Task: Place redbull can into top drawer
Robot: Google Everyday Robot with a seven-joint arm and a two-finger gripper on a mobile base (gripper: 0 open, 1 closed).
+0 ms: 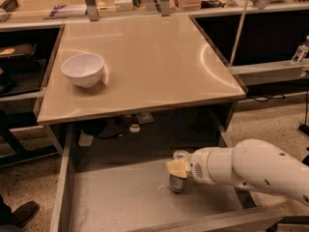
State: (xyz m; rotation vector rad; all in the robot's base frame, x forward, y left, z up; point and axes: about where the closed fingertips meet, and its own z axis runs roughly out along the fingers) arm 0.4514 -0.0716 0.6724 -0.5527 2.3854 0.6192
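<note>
The redbull can (177,183) is upright inside the open top drawer (120,197), right of the drawer's middle, with its base at or just above the scuffed grey bottom. My gripper (177,168) reaches in from the right on a white arm (251,170). Its pale yellow fingers (176,167) are shut on the can's upper half. The can's silver top shows just above the fingers. The lower part of the can is visible below them.
A white bowl (83,69) sits at the left of the beige tabletop (154,66) above the drawer. The drawer's front wall (212,221) and left side wall (60,187) bound the space. Shelving and clutter stand behind the table.
</note>
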